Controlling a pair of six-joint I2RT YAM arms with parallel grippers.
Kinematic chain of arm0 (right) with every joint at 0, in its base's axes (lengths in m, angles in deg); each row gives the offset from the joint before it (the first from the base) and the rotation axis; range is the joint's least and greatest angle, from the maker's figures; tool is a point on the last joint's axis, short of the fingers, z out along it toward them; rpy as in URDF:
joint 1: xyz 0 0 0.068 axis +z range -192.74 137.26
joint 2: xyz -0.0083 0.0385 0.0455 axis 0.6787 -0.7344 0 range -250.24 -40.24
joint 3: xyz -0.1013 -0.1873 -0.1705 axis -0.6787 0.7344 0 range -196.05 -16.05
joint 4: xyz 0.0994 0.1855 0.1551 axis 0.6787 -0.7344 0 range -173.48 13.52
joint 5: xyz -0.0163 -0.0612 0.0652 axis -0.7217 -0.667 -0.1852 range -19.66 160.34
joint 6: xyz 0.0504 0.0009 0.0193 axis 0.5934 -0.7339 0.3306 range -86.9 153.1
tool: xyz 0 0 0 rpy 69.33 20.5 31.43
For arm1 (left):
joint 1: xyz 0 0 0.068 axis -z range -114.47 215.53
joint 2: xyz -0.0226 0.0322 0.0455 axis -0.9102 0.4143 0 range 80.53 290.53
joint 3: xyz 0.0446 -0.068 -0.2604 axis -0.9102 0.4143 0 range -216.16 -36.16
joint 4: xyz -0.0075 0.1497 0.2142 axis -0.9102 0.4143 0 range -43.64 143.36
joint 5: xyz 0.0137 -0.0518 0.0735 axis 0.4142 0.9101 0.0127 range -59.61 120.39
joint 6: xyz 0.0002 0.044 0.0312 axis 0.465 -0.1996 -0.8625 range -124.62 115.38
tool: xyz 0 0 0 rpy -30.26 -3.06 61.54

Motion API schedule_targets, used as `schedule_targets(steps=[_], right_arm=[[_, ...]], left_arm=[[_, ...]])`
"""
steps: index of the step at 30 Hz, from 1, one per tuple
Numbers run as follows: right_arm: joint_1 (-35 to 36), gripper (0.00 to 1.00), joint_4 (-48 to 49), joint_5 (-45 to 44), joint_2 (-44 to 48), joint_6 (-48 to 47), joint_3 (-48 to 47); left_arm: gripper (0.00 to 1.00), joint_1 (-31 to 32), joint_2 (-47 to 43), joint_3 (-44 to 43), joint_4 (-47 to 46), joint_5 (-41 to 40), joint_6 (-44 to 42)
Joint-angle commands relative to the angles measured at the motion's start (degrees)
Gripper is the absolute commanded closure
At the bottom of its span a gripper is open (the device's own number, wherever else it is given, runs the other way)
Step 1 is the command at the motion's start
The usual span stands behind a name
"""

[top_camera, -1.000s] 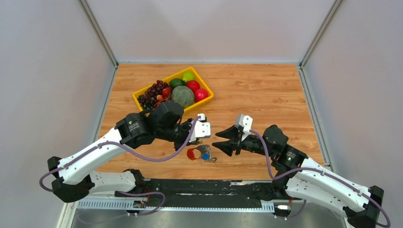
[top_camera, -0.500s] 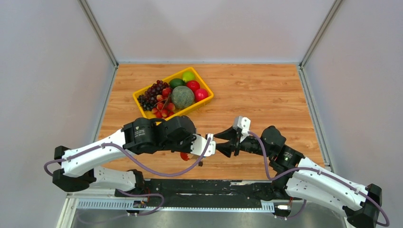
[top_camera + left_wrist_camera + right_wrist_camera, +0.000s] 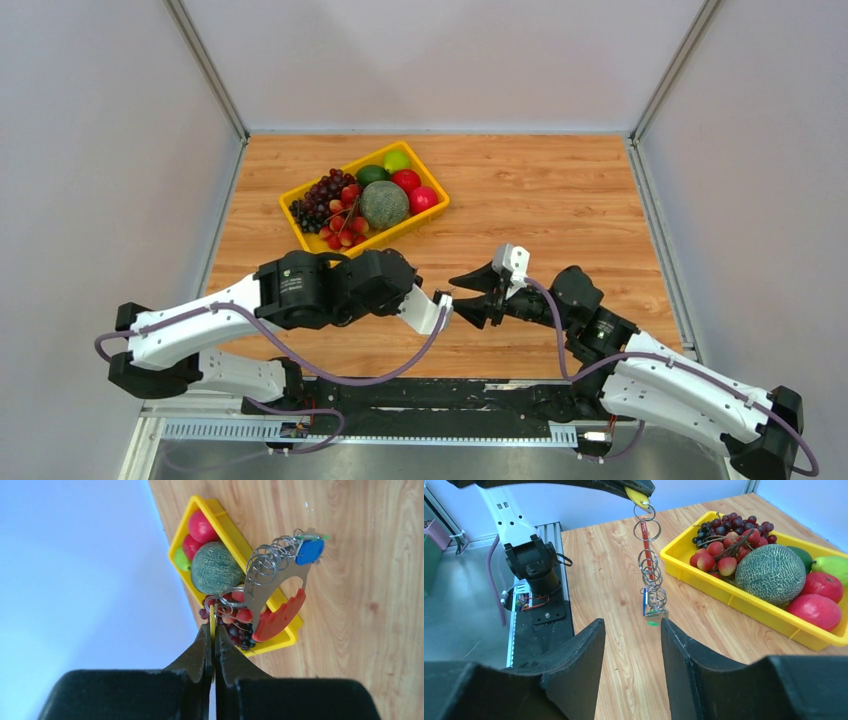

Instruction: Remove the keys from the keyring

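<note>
Dangling keyring point(image 3: 267, 586) from yellow key point(image 3: 212, 619) pinched in closed left hand point(image 3: 212, 632); right hand point(image 3: 632, 626) part open, empty.

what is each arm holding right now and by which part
The left gripper pinches the yellow key by its head; the keyring hangs from it. The right gripper is open and holds nothing.

No text, label, brand, number or sign can be read in any view. A faint pale marking on the left arm's black joint housing point(image 3: 292, 285) is too small to be made out.
</note>
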Motion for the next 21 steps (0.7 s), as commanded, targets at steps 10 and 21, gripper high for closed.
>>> schedule_targets(steps=[10,21], right_arm=[[0.0,0.52,7.8,5.5,-7.8,-3.3,-7.5],[0.0,0.52,10.9,12.0,-13.3,-2.6,-11.1]], left_arm=[[1.00,0.6,-8.0,3.2,-10.9,7.1,-11.2],[1.00,1.2,-9.6,4.8,-13.6,13.2,-11.7]])
